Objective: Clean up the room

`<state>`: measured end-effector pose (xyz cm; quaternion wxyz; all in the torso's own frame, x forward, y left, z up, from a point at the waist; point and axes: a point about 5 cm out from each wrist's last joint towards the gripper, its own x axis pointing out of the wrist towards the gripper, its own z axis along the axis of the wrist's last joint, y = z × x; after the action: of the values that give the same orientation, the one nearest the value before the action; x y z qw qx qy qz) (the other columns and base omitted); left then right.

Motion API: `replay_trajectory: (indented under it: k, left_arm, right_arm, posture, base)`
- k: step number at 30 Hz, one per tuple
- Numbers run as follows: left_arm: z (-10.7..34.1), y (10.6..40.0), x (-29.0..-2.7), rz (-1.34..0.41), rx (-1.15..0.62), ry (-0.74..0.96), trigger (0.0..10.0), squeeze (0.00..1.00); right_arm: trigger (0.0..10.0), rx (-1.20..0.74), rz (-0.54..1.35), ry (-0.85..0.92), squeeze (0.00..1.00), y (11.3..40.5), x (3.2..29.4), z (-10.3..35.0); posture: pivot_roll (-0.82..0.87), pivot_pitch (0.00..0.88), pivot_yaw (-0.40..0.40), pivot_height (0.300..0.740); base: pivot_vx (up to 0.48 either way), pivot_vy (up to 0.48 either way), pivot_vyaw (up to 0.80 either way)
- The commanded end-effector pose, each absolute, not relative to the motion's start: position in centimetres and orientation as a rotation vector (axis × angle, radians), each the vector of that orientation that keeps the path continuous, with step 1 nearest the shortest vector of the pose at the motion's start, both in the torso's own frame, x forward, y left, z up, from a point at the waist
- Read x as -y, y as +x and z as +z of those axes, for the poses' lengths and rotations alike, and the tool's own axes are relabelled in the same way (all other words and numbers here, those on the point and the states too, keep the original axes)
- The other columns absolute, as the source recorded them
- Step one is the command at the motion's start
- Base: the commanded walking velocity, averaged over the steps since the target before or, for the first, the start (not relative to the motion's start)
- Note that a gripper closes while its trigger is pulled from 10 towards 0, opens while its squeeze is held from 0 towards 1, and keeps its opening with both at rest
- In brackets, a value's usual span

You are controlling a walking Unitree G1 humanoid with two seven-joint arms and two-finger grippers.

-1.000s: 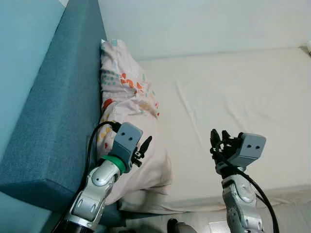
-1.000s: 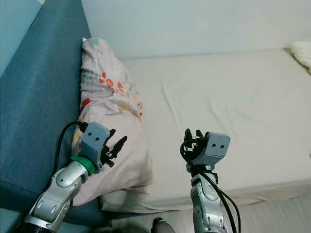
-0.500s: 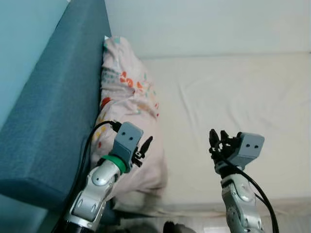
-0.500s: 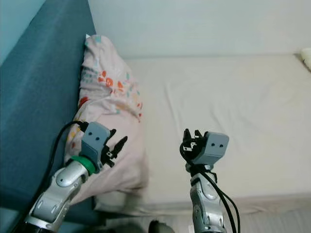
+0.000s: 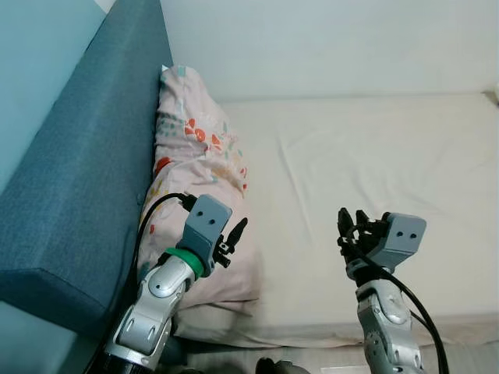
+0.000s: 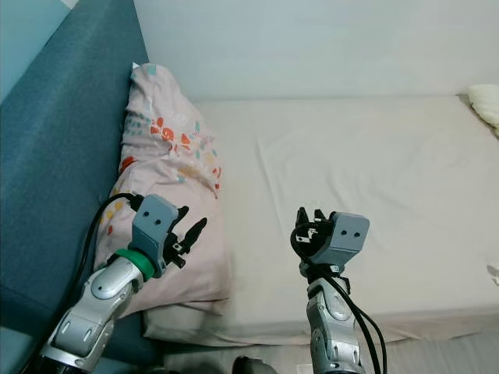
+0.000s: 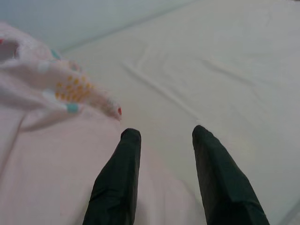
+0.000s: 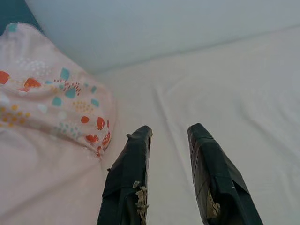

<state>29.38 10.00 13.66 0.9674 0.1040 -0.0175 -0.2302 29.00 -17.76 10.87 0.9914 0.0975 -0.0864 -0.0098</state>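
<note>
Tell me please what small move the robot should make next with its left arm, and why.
Probably keep the left claw raised and still while the robot moves on to the right, away from the pillow. It hangs open above the pillow's near end, touching nothing, and the pillow lies crumpled against the headboard. The right claw is open over the bare sheet.

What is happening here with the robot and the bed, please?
The robot stands at the edge of a bed covered with a cream sheet. A pink patterned pillow lies along the blue headboard. The left gripper hovers just over the lower part of the pillow, fingers open, holding nothing. The right gripper is raised above the bare sheet, also open and empty. Nothing is grasped at this moment; a small white object lies at the far right of the mattress.
</note>
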Motion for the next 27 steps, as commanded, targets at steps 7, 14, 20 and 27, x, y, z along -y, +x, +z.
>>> replay_trajectory:
  k: [7, 14, 20, 27]
  left_arm:
    - [13.12, 29.26, -9.91, -0.466, 0.006, 0.220, 10.0, 0.00]
    - [12.74, 29.53, -10.25, -0.433, -0.035, 0.219, 10.0, 0.00]
    - [13.04, 29.94, -10.45, -0.401, -0.042, 0.196, 10.0, 0.00]
    - [12.82, 30.16, -10.48, -0.384, -0.048, 0.199, 10.0, 0.00]
  right_arm:
    - [10.0, 0.155, -0.032, 0.205, 0.00, 28.73, 18.02, 10.33]
    - [10.0, 0.154, -0.029, 0.205, 0.00, 28.76, 17.99, 10.30]
    - [10.0, 0.155, -0.025, 0.207, 0.00, 28.81, 17.91, 10.34]
    - [10.0, 0.149, -0.037, 0.215, 0.00, 28.79, 18.14, 10.16]
  posture:
    - [-0.04, 0.123, 0.070, 0.739]
    - [-0.04, 0.124, 0.071, 0.739]
    - [-0.04, 0.124, 0.071, 0.739]
    - [-0.05, 0.117, 0.074, 0.739]
  base:
    - [0.000, -0.419, 0.00]
    - [0.000, -0.086, 0.00]
    - [0.000, 0.000, 0.00]
    - [0.000, 0.000, 0.00]
